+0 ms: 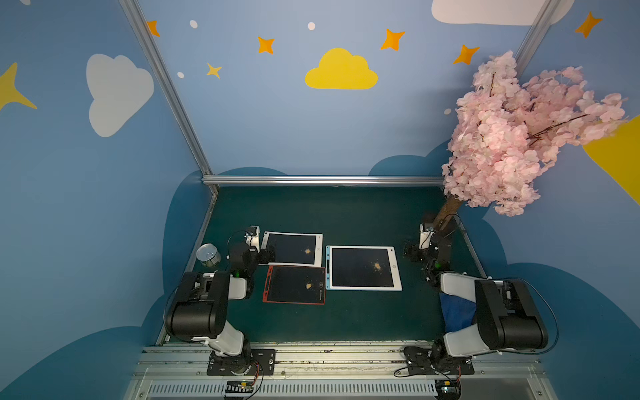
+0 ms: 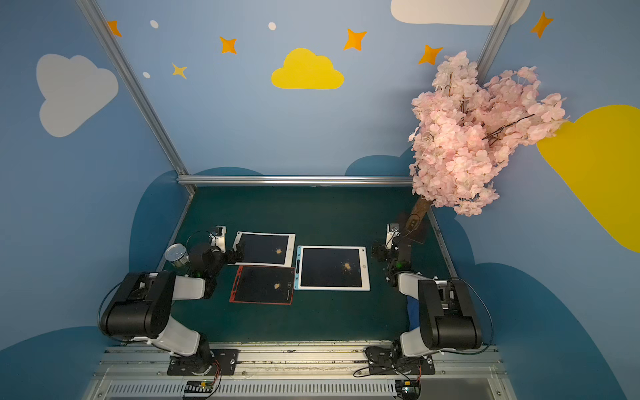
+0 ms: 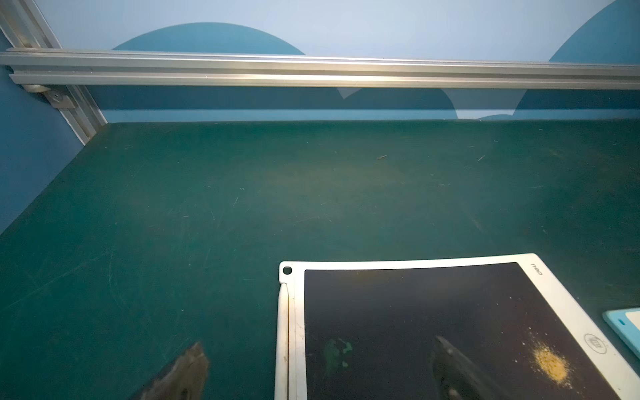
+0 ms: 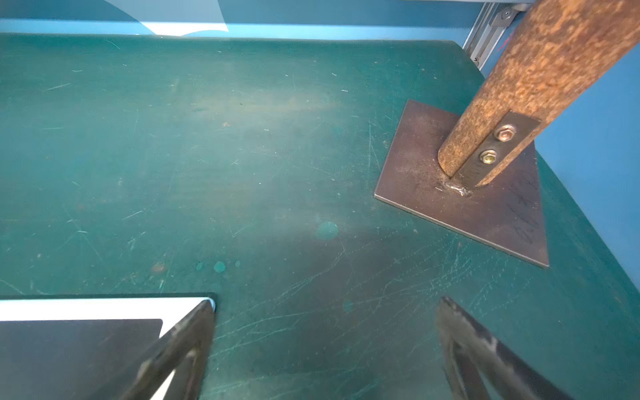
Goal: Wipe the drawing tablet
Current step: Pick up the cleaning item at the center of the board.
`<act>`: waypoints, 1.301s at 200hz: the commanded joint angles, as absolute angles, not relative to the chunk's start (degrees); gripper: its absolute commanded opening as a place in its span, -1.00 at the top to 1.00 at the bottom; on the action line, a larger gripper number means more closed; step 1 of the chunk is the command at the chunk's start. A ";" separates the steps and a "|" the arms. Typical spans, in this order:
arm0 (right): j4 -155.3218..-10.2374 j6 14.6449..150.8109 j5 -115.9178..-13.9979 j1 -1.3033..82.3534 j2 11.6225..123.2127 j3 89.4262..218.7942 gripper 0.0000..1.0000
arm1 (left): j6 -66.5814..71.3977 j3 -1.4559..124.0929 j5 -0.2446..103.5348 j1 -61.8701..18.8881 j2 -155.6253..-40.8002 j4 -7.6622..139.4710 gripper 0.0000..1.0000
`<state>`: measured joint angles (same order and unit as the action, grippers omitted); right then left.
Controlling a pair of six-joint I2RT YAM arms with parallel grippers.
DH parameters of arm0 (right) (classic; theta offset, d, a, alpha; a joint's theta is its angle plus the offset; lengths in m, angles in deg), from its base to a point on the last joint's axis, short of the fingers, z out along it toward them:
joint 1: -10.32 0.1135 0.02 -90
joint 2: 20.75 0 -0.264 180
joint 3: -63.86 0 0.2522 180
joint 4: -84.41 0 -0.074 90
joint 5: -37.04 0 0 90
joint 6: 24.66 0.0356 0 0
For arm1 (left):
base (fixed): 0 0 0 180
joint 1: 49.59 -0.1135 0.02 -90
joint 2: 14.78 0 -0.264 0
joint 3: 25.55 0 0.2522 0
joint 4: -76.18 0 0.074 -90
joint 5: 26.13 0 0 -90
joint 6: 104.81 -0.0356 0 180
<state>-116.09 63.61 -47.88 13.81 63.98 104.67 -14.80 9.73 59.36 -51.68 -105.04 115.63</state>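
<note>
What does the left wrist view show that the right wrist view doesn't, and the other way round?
Only the left wrist view shows the white-framed tablet, with its yellow powder patch and the stylus along its side.

Only the right wrist view shows the tree trunk standing on its metal base plate.

Both show the green table mat and a corner of the blue-edged tablet. Each also shows its own arm's open, empty gripper: the left gripper and the right gripper.

Left tool (image 3: 320, 358) jaws spread wide, empty, held low; right tool (image 4: 327, 308) likewise.
</note>
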 commanded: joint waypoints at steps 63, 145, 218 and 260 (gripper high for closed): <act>-116.04 63.60 -47.25 14.32 63.63 104.45 -0.97 | -15.23 9.10 58.73 -51.95 -104.97 116.53 -1.00; -115.80 63.84 -48.20 13.83 63.65 104.60 -0.97 | -14.52 9.46 59.06 -52.62 -105.10 116.17 -1.00; -105.09 64.94 -39.31 17.61 55.11 111.79 -0.97 | -28.08 4.88 82.20 -35.42 -90.76 116.47 -1.00; -58.22 84.66 -49.17 16.90 53.97 140.15 -0.97 | -4.61 9.30 71.29 -28.81 -71.14 98.50 -1.00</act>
<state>-84.40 75.12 -43.29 17.26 54.19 128.99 -19.39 6.17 76.39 -29.38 -78.29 110.76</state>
